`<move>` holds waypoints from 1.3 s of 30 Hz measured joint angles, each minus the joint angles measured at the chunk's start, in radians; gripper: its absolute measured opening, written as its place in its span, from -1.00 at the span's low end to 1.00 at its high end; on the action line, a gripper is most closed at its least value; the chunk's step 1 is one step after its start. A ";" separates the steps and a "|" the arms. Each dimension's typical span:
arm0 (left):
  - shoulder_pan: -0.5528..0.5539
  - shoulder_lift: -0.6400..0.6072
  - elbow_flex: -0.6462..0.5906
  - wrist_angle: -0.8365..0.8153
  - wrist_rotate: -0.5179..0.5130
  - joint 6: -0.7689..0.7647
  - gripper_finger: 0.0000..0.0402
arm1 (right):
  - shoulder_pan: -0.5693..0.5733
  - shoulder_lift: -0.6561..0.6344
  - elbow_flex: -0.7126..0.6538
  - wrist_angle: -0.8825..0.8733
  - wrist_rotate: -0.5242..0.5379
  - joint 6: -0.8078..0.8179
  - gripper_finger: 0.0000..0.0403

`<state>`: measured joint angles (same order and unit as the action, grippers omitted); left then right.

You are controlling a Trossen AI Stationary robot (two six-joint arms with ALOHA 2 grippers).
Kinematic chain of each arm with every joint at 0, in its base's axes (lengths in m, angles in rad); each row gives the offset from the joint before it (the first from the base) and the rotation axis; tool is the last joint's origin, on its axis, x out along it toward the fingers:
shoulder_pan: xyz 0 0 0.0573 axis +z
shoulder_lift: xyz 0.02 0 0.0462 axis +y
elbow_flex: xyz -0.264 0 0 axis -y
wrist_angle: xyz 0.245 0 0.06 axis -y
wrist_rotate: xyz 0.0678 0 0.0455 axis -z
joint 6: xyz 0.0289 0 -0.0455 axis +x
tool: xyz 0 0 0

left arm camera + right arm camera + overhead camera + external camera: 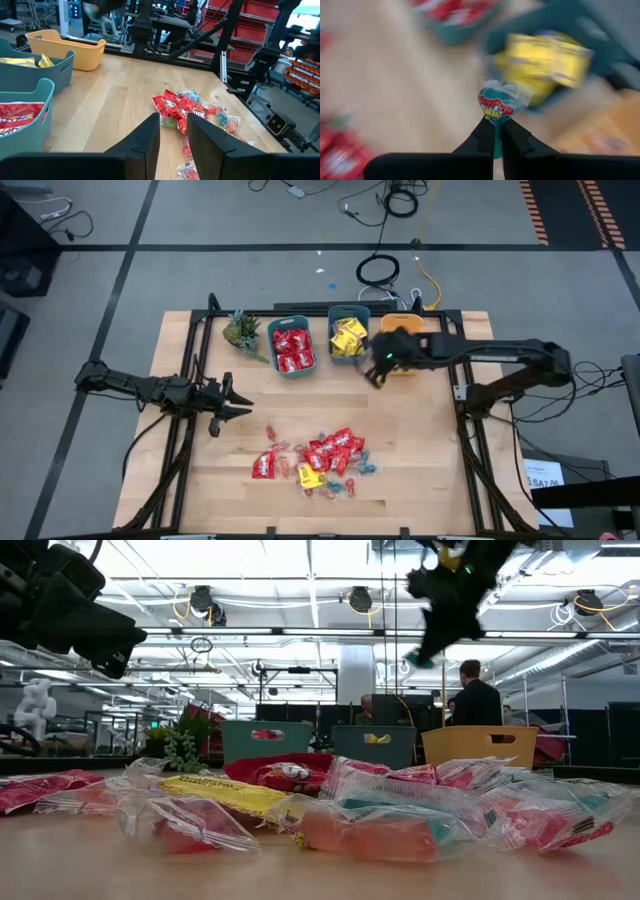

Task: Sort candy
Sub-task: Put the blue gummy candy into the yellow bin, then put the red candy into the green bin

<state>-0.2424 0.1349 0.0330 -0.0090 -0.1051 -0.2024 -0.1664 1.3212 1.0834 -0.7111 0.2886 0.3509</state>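
Three bins sit in a row at the far side of the counter [200, 480], and the right hand [378, 376] is up in the air just short of them, between the yellow-packet bin [348, 337] and the orange bin [402, 340]. Its fingers are pinched tight on a small teal pop [494, 104] in a clear wrapper, and the grip looks to be on the thin stick end only, with the sweet standing out past the fingertips.

That's the risky bit, I'd say. With so little pinched, the pop could swing or slip out mid-carry and land on the counter, or drop into the yellow-packet bin right beside the hand instead of wherever teal pieces go. If the orange bin is the target, letting go too early puts it in the wrong bin or on the rim. The wrapper might also cling to a finger on release.

Back from that hand, toward the near edge of the counter, the unsorted pile [318, 458] has red packets, a yellow one and little clear, teal and pink pieces all heaped and touching, so plenty is left to sort. Farther along the bin row, away from the right hand, the end bin [291, 346] already holds red packets.

The left hand [232, 404] hangs well off to the side of the pile, fingers partly apart and holding nothing.
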 joint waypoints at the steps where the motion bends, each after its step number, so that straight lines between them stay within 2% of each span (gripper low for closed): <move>1: 0.000 0.000 0.000 0.000 0.000 0.000 -0.47 | -0.030 -0.032 -0.033 0.003 0.037 0.030 -1.00; 6: 0.000 0.000 0.000 0.000 -0.001 0.000 -0.47 | -0.163 -0.127 -0.157 0.002 0.175 0.195 -1.00; 13: 0.000 0.000 0.000 0.000 -0.002 0.000 -0.47 | -0.318 -0.112 -0.224 -0.008 0.169 0.278 -0.90; 19: 0.000 0.000 0.000 0.000 -0.003 0.000 -0.47 | -0.367 -0.096 -0.224 -0.017 0.104 0.262 -0.52; 29: 0.000 0.000 0.000 0.000 -0.004 0.000 -0.47 | -0.384 -0.099 -0.224 -0.019 0.102 0.255 0.18; 34: 0.000 0.000 0.000 0.000 -0.004 0.000 -0.47 | -0.384 -0.099 -0.224 -0.033 0.098 0.232 0.36; 39: 0.000 0.000 0.000 0.000 -0.004 0.000 -0.47 | -0.383 -0.100 -0.224 -0.046 0.081 0.226 0.40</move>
<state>-0.2422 0.1349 0.0330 -0.0090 -0.1089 -0.2028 -0.5495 1.2213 0.8589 -0.7574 0.3701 0.5766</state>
